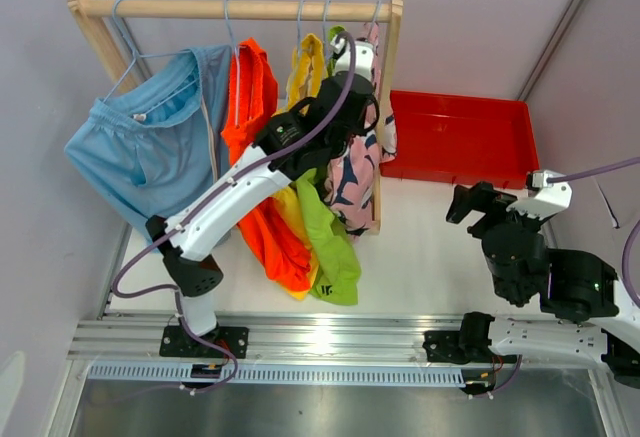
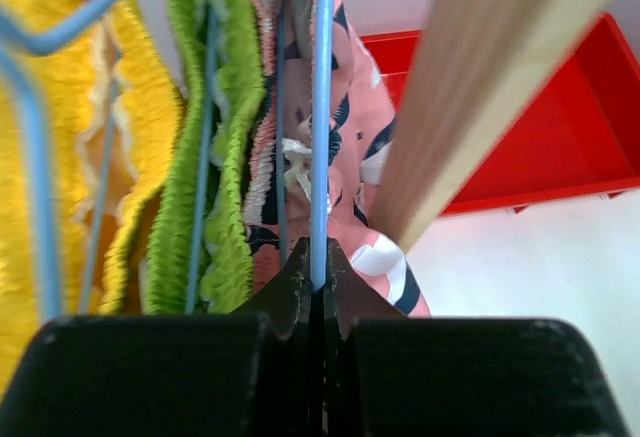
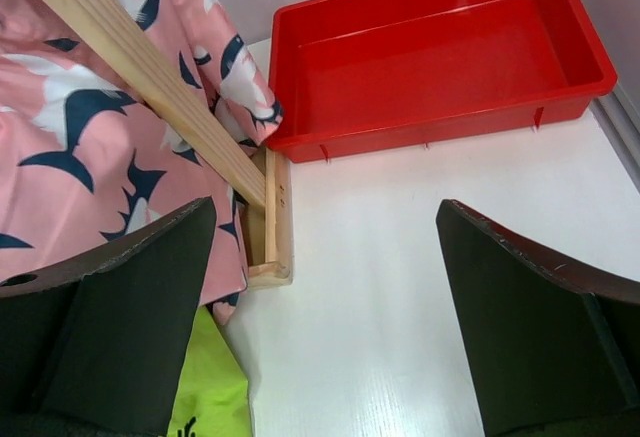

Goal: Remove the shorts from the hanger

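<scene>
White table (image 1: 420, 257) with pale walls around it is what I have on screen. A wooden rack (image 1: 240, 7) stands toward the far left corner, and a red bin (image 1: 460, 142) sits by the far edge, just right of the rack's right post.

All five shorts hang from the rail on thin blue hangers. From left to right they are the light blue shorts (image 1: 140, 157), the orange-red shorts (image 1: 255, 97), the yellow shorts (image 1: 305, 67), the lime green shorts (image 1: 330, 247) and the pink patterned shorts (image 1: 355, 182), the last one close against the right post.

My left arm reaches up into the right end of the row. The left gripper (image 2: 318, 277) has its fingers pressed together, pinching the blue wire of a hanger (image 2: 320, 157) at the pink patterned shorts, with the lime green pair just to its left.

My right gripper (image 3: 325, 212) hangs over the right side of the table, near the bin's front wall. Its fingers are spread wide and hold nothing.
</scene>
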`<state>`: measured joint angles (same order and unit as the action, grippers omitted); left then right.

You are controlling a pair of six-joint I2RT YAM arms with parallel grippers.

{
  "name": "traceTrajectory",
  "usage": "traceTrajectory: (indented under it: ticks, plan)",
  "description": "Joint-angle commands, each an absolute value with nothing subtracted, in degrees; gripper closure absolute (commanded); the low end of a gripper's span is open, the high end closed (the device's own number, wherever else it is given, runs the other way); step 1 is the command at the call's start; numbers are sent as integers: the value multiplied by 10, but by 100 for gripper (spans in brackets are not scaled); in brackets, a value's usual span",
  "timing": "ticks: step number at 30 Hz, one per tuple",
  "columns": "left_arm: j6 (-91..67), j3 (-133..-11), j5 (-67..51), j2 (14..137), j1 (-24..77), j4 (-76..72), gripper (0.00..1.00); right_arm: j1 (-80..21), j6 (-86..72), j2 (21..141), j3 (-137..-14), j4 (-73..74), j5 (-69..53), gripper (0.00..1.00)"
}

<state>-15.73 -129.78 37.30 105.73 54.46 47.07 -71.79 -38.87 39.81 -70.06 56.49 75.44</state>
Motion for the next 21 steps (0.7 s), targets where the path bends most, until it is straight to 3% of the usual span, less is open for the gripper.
traceTrajectory:
  ticks: [1, 9, 18, 21]
  plan:
    - [-172, -1269, 402, 999, 508, 479, 100, -715, -410, 397, -695, 563, 763, 1]
    - [-183, -1165, 374, 911, 405, 463, 100, -714, -405, 410, -690, 549, 756, 1]
    - [-157, -1130, 288, 883, 384, 434, 99, -713, -407, 415, -686, 541, 750, 1]
    - [-156, -1130, 264, 886, 384, 429, 79, -712, -410, 415, -688, 547, 745, 0]
